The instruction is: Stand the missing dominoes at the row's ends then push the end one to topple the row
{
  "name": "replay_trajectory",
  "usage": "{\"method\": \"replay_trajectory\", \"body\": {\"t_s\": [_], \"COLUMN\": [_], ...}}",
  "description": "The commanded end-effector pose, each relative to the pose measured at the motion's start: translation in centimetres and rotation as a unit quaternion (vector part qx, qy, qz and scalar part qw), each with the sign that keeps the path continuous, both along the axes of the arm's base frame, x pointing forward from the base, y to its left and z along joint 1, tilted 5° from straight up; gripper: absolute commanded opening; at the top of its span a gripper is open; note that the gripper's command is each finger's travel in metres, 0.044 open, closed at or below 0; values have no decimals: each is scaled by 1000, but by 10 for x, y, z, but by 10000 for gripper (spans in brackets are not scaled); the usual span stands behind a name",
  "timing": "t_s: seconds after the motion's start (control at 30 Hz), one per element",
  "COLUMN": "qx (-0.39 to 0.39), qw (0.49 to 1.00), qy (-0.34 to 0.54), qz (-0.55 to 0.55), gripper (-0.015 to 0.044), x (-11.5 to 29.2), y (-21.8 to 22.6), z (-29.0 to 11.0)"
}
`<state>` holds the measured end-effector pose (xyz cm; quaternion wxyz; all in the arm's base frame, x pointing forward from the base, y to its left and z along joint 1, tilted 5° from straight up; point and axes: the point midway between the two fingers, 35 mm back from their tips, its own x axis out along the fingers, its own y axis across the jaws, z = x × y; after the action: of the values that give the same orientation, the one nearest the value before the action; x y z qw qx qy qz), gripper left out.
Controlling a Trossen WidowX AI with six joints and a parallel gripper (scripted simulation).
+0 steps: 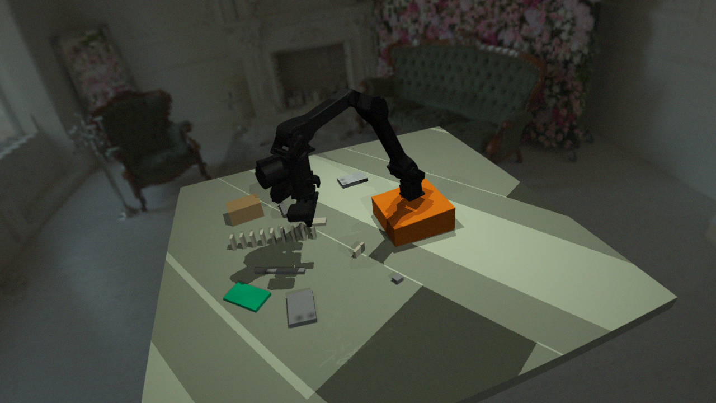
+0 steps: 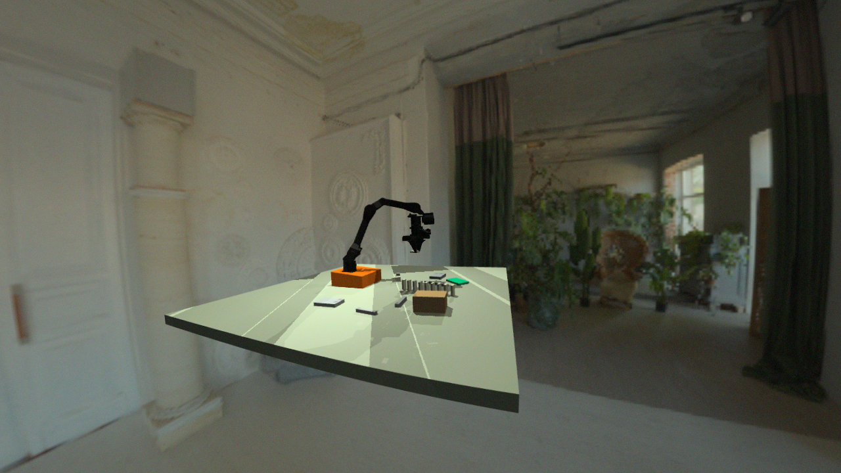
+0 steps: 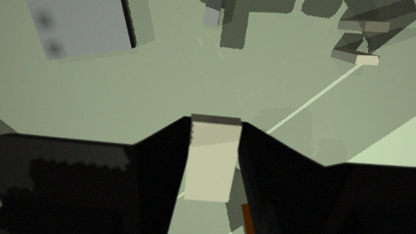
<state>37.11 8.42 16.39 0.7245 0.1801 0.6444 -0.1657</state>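
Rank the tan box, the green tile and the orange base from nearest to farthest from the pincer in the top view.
From the pincer, holding a domino:
1. Tan box, to its left.
2. Orange base, to its right.
3. Green tile, toward the front-left.
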Motion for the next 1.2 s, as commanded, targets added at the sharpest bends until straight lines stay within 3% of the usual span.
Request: {"method": "replay_trajectory", "body": {"t_s": [0.0, 0.27, 1.17], "qx": [-5, -8, -111], "qw": [999, 999, 956], "qy": [4, -3, -227], "qz": [39, 53, 146], "gripper": [107, 107, 107], "x": [28, 39, 107], "y": [17, 24, 55], "z": [-3, -5, -55]}}
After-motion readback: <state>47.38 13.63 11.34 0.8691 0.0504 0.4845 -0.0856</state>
